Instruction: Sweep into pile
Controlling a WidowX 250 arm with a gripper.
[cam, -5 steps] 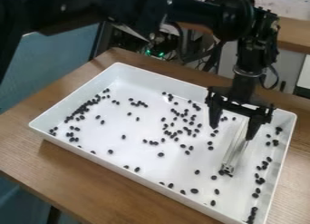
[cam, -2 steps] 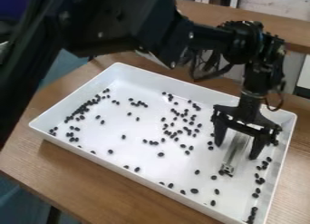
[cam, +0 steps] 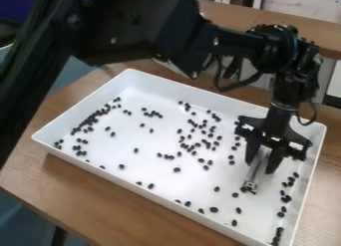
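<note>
Camera view, with twelve o'clock at the top: the wooden table (cam: 80, 195) runs under the white tray (cam: 133, 183), whose near corner points to five o'clock. The black beans (cam: 214, 209) lie loosely along the near side, from seven o'clock round to five, and more line the right wall around four.

At about four, inside the tray, a pale metal bar (cam: 252, 182) slants down to a squared end, with a few beans right beside it. Over the bar's upper part hangs the gripper (cam: 259, 168). Its fingers stood well apart on either side a moment ago; now they are drawn in to a narrow gap, one along each flank, and appear to hold the bar. The gripper also sits lower than in the first picture, while the beans lie as they did.

So the tool looks just taken up and the sweeping itself is still to come. A loose cluster spreads from the centre towards one o'clock, and a denser band follows the left wall at ten. Gathering these would call for keeping the bar low and its grip firm, lest it twist or ride over beans. Nearer the camera, the black arm (cam: 153, 31) spans from nine to two.
</note>
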